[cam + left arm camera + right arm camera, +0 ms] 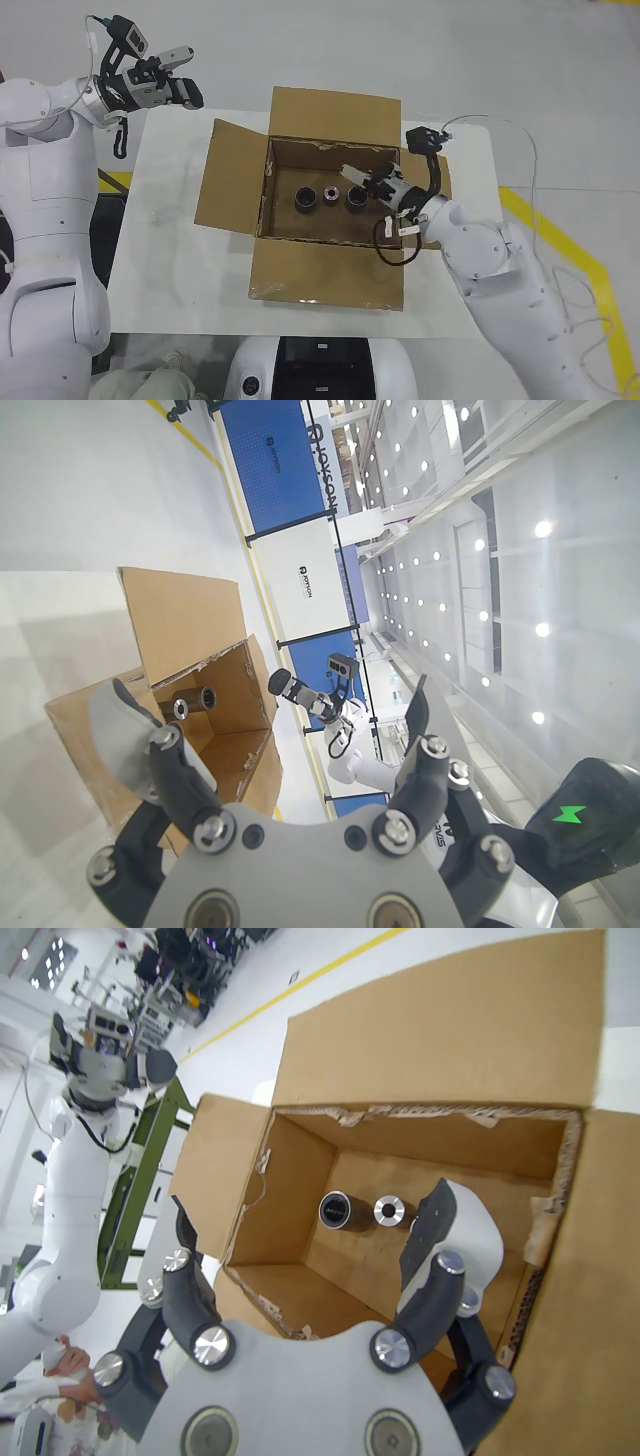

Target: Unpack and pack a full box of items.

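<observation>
Since the cylinders [328, 197] are what's getting packed, I'll start with them. All three are inside the box [330, 152], standing on end on its floor, so the long axis is straight up and the round end faces point at the ceiling. They're lined up in a row along the box's longer side, roughly mid-floor, with small gaps between them. From the right wrist view, the middle one shows an open bore and the one next to it has a dark face.

The right gripper [360, 180] hangs over the box opening, at the end of the row nearest its own arm. Its jaws are spread wide with nothing between them. One finger [450, 1223] covers most of the end cylinder, so I can't tell whether it touches.

The box itself is open side up, with all four flaps [232, 185] folded outward and ragged torn edges along the rim. Its long side runs across the white table [180, 260] it sits on.

The left gripper [185, 92] is well apart from the box, out past the far corner on its own arm's side, about over the table's edge. It's turned sideways so it points back toward the box, and its jaws are also spread and empty.
</observation>
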Robot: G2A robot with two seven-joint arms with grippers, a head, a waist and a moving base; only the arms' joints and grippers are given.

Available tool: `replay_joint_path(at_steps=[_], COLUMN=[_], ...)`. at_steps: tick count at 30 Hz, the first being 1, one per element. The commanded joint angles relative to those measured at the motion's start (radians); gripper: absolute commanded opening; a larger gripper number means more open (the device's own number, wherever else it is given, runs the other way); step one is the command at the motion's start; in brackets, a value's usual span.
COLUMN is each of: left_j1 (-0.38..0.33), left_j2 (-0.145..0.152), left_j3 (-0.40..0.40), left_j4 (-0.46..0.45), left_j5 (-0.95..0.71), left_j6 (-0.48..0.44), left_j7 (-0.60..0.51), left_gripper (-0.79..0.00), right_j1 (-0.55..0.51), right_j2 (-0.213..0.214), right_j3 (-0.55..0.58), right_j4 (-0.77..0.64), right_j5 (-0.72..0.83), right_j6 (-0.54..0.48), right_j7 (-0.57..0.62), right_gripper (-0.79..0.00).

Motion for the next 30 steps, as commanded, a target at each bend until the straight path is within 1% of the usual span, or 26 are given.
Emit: replay_joint_path(at_steps=[1, 7, 11, 27, 30], left_j1=[0.000, 0.000, 0.000, 0.000, 0.000], left_j2=[0.000, 0.000, 0.000, 0.000, 0.000], left_j3=[0.000, 0.000, 0.000, 0.000, 0.000], left_j4=[0.000, 0.000, 0.000, 0.000, 0.000], left_j5=[0.000, 0.000, 0.000, 0.000, 0.000], left_j6=[0.000, 0.000, 0.000, 0.000, 0.000], left_j7=[0.000, 0.000, 0.000, 0.000, 0.000], left_gripper=[0.000, 0.000, 0.000, 0.000, 0.000], right_j1=[0.038, 0.112, 0.146, 0.146, 0.146], right_j2=[-0.002, -0.005, -0.008, -0.008, -0.006], right_j3=[-0.036, -0.101, -0.128, -0.128, -0.135], right_j4=[0.022, 0.078, 0.106, 0.106, 0.104], right_j5=[-0.030, -0.096, -0.122, -0.122, -0.177], right_j6=[0.001, 0.013, 0.026, 0.026, 0.007], right_j7=[0.084, 0.237, 0.294, 0.294, 0.274], right_gripper=[0.000, 0.000, 0.000, 0.000, 0.000])
